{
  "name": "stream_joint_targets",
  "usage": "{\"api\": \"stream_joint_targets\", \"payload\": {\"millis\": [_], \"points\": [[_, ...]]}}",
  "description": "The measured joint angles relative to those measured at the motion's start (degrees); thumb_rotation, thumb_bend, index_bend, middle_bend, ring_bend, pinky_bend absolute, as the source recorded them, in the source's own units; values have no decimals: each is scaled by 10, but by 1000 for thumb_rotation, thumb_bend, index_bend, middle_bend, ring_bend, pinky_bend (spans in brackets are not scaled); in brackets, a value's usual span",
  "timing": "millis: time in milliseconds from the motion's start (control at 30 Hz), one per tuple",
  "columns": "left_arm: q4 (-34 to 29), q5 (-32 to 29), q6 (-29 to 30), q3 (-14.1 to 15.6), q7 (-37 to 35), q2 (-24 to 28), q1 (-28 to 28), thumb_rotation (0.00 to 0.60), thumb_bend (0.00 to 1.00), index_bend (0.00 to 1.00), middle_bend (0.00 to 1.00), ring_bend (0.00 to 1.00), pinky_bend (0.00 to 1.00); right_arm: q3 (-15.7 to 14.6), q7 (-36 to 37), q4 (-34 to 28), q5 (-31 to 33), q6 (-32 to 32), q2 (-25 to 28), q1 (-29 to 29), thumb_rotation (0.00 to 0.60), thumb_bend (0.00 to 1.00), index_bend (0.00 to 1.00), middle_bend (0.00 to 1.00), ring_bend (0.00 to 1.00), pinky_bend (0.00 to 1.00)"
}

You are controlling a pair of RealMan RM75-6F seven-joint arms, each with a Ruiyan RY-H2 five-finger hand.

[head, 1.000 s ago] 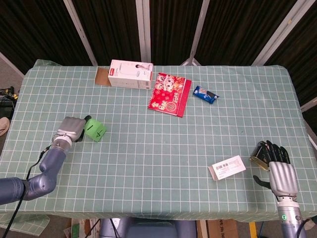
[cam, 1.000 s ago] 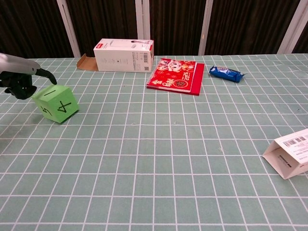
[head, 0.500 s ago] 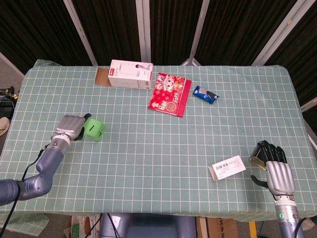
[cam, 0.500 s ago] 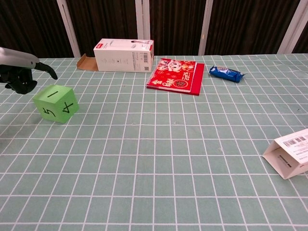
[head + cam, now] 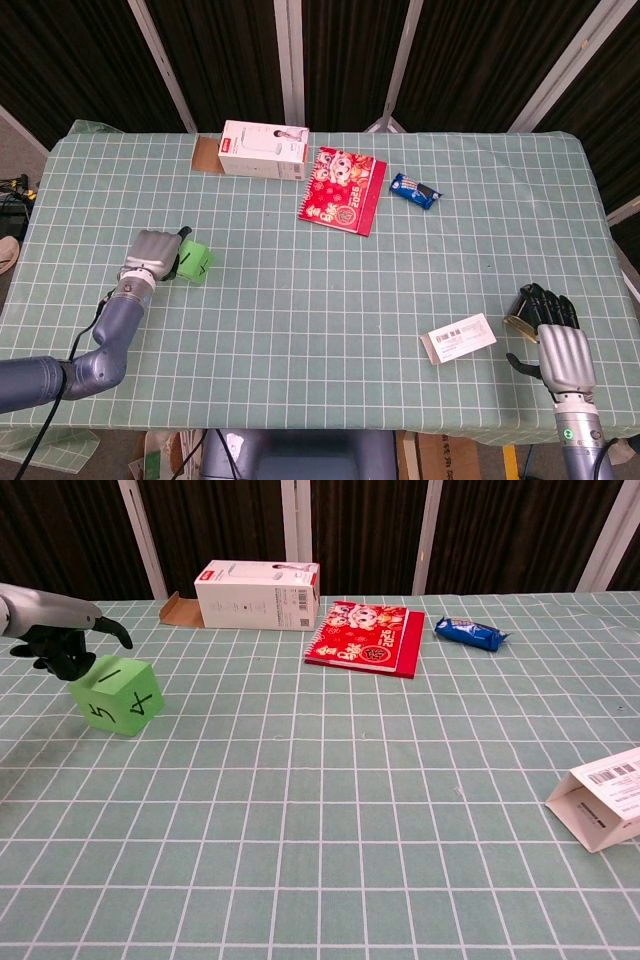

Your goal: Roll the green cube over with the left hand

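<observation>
The green cube [image 5: 118, 695] rests flat on the green checked cloth at the left, with 1 on top and 5 and 4 on its near faces. In the head view the green cube [image 5: 194, 262] sits just right of my left hand [image 5: 153, 256]. My left hand [image 5: 62, 632] is behind the cube's back left corner, dark fingers [image 5: 63, 659] curled down against its top edge and the thumb reaching out above it. It grips nothing. My right hand [image 5: 556, 338] is held above the table at the front right, holding nothing.
A white box [image 5: 257, 594] stands at the back with a brown flap beside it. A red notebook [image 5: 364, 636] and a blue snack packet [image 5: 469, 633] lie to its right. A white barcode-labelled carton [image 5: 460, 337] lies near my right hand.
The cube dropped from a tilted pose onto a flat face, 1 now on top. My left hand drew back to the left, then came back against the cube. The right hand stayed put.
</observation>
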Motion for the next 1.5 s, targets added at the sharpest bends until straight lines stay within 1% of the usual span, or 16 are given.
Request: {"api": "stream_joint_targets", "payload": {"millis": [433, 667, 967, 1267, 1500], "points": [[15, -42, -10, 2, 28, -9, -8, 600, 912, 127, 822, 749, 822, -1, -4, 1, 3, -3, -2, 2, 600, 185, 76, 14, 0, 18], [19, -44, -27, 2, 27, -7, -8, 600, 911, 133, 823, 749, 822, -1, -5, 3, 4, -3, -4, 2, 600, 185, 76, 13, 0, 18], [5, -37, -35, 3, 14, 18, -3, 600, 912, 140, 823, 749, 822, -1, -8, 5, 4, -3, -8, 3, 600, 185, 76, 14, 0, 18], [-7, -54, -46, 20, 17, 49, -1, 600, 911, 141, 822, 749, 822, -3, -12, 6, 6, -7, -11, 5, 600, 185, 76, 14, 0, 18], [-5, -36, -53, 20, 4, 54, 4, 600, 911, 142, 823, 749, 822, -3, -14, 9, 9, -10, -13, 6, 600, 185, 76, 14, 0, 18]]}}
